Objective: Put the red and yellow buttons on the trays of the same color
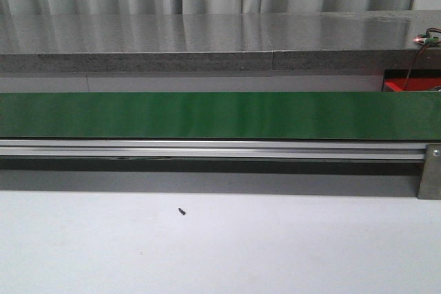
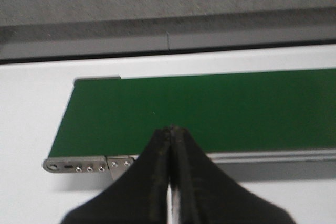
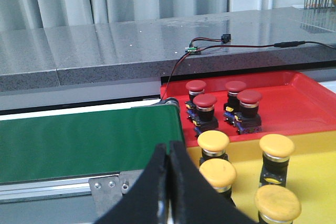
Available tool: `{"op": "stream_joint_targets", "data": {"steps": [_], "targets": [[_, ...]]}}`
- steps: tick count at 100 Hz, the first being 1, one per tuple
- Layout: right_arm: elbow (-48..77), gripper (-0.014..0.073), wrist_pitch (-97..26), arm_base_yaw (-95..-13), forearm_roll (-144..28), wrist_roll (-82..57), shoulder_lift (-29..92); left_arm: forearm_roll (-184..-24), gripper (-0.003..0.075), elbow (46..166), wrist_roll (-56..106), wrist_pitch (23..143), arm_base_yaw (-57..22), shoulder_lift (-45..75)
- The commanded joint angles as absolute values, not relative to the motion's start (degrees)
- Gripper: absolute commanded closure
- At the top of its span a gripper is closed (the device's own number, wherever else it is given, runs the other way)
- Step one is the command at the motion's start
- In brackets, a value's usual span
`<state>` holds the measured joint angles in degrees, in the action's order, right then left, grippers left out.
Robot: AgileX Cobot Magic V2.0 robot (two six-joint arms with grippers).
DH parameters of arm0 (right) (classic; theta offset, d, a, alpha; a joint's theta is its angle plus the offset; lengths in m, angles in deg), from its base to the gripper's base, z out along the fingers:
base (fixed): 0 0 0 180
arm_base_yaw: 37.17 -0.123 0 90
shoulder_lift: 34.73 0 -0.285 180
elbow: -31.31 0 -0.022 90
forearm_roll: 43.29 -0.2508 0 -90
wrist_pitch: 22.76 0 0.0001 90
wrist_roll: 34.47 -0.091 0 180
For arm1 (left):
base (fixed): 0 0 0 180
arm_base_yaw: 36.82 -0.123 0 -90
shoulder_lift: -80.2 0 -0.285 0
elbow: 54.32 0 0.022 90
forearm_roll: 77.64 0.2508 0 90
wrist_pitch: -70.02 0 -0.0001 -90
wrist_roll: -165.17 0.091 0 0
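Since the long green conveyor belt (image 1: 207,115) runs bare, best to wait w/ both arms parked until a button arrives, then grab it by the cap. Left pincer (image 2: 171,129) and right pincer (image 3: 169,145) both pressed together, empty, over opposite belt ends. Red mushroom-cap buttons (image 3: 205,100) sit in the red plastic tray (image 3: 294,103), yellow mushroom-cap buttons (image 3: 213,141) in the yellow tray (image 3: 310,177), probably all sorted.

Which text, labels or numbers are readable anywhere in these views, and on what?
None readable in any view.
Green conveyor belt and its metal end bracket: no markings, only screws.
Red buttons and yellow buttons: caps blank; the small yellow marks on their bases are too small and blurred to read.
Small circuit board on the grey counter: too small to read.
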<state>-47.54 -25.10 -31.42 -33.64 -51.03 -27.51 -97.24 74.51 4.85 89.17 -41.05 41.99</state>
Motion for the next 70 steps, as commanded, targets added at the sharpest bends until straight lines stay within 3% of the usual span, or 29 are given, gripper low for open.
{"op": "stream_joint_targets", "data": {"steps": [1, 16, 33, 70], "targets": [[-46.54, 0.0715, -20.35, -31.18, -33.03, -51.12, -28.58, -90.16, 0.0740, 73.90, -2.84, 79.78, -39.90, 44.17], [-46.54, 0.0715, -20.35, -31.18, -33.03, -51.12, -28.58, -82.90, 0.0740, 69.51, -11.62, 77.78, -39.24, 50.57], [-46.54, 0.0715, -20.35, -31.18, -33.03, -51.12, -28.58, -81.80, 0.0740, 61.34, -11.62, 66.17, -39.24, 56.59], [-46.54, 0.0715, -20.35, -31.18, -33.03, -51.12, -28.58, -81.42, 0.0740, 51.15, -12.77, 65.29, -37.06, 67.69]]}}
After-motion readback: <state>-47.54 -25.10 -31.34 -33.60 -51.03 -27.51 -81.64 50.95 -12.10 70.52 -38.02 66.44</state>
